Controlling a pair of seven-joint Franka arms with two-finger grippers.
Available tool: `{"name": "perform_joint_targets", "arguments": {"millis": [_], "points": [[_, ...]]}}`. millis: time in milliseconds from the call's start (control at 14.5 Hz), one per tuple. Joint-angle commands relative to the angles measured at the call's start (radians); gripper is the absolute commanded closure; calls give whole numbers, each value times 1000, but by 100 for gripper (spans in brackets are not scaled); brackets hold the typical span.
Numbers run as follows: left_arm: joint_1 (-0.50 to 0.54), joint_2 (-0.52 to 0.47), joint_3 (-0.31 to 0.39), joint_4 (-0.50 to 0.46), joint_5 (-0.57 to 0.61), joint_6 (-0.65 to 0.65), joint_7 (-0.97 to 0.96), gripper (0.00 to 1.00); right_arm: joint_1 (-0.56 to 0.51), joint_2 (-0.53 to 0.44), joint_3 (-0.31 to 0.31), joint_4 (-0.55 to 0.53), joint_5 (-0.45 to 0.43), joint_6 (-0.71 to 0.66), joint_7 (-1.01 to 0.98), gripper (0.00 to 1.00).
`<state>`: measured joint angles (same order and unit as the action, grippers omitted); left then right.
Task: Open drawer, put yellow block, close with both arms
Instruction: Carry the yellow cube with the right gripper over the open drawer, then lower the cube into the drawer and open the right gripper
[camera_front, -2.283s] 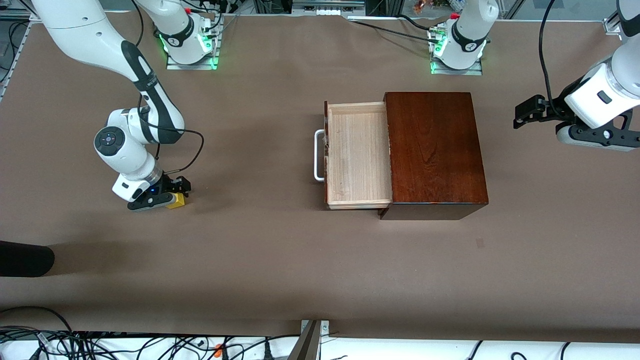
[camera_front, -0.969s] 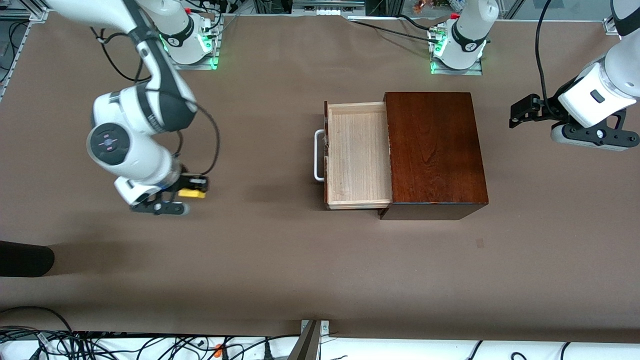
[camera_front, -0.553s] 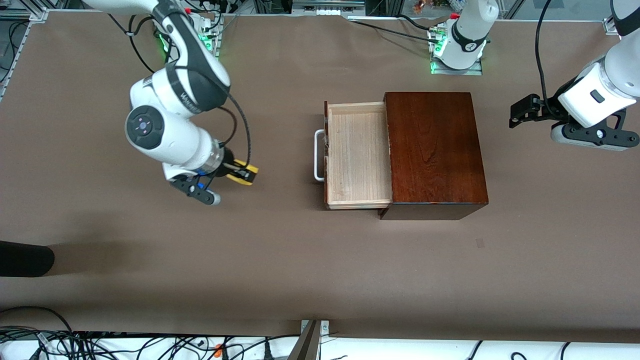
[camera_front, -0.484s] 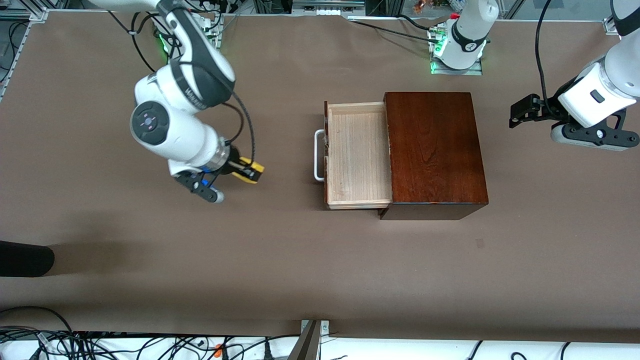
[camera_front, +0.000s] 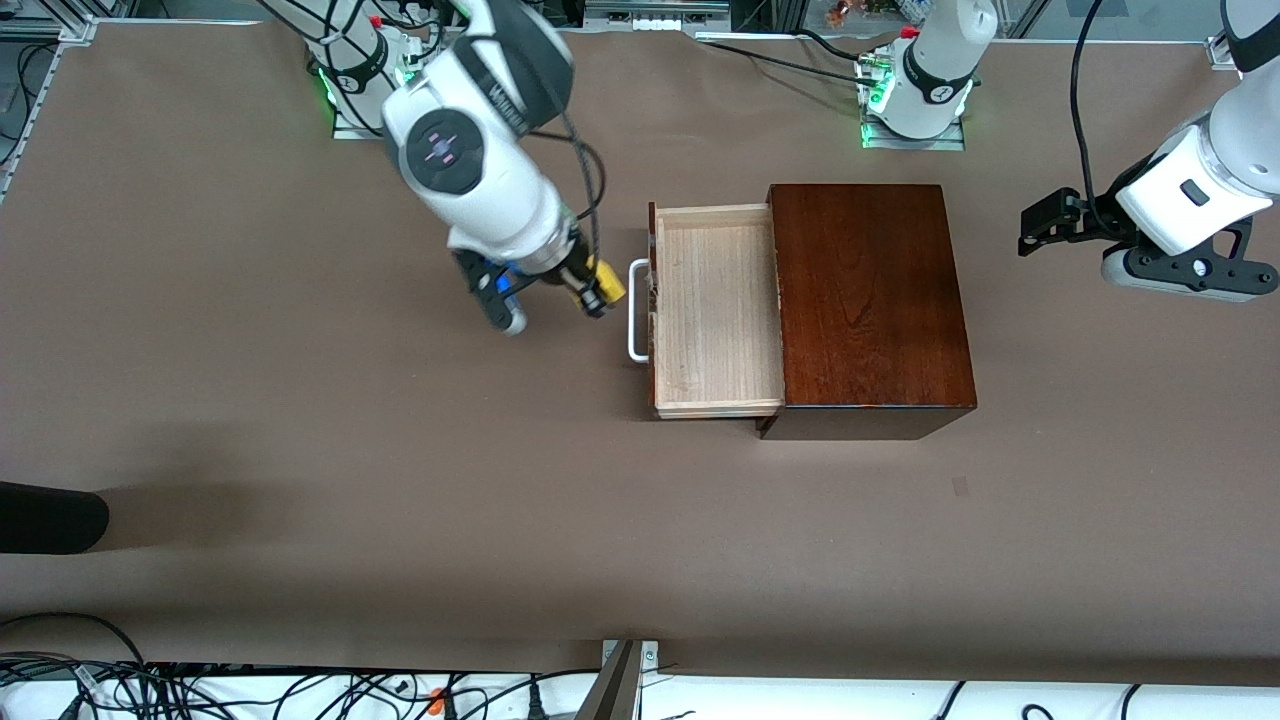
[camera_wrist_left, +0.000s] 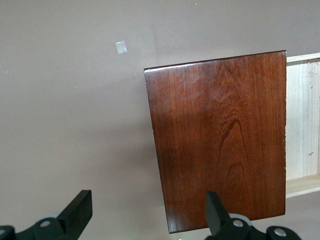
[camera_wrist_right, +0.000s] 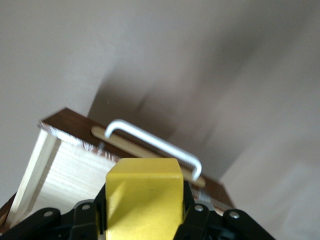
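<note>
No legible text or labels.

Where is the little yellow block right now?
The yellow block is up in the air, pinched in the right gripper, over the table just beside the white handle of the open drawer, not yet over the tray.

Your two arms are glossy white shells with dark grey joint bands, and each base glows green up by the table (camera_front: 300, 560) edge. Black cables loop off both wrists. The right arm (camera_front: 470, 150) has a grey round cap with purple marks.
</note>
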<state>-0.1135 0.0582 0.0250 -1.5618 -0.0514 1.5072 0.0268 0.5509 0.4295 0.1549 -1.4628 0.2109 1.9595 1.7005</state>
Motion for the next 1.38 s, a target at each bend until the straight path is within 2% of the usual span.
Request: {"name": "perform_joint_targets", "arguments": {"millis": [0, 277, 623, 1038, 1107, 1176, 1314], "points": [[-3, -14, -2, -10, 10, 8, 5, 0, 85, 38, -14, 53, 1, 7, 198, 74], [-3, -14, -2, -10, 10, 8, 5, 0, 164, 95, -14, 62, -54, 84, 443, 74], [-3, -11, 0, -7, 12, 8, 5, 0, 244, 224, -23, 148, -134, 101, 620, 74], [-5, -8, 0, 11, 13, 8, 16, 0, 261, 284, -23, 145, -162, 180, 686, 73], [-5, -6, 0, 13, 15, 8, 16, 0, 261, 287, -23, 144, -162, 177, 686, 71], [-5, -6, -2, 13, 15, 8, 16, 0, 261, 288, -23, 144, -162, 177, 686, 65], [-5, -6, -2, 11, 15, 8, 16, 0, 261, 288, -23, 142, -176, 174, 686, 64]]}}
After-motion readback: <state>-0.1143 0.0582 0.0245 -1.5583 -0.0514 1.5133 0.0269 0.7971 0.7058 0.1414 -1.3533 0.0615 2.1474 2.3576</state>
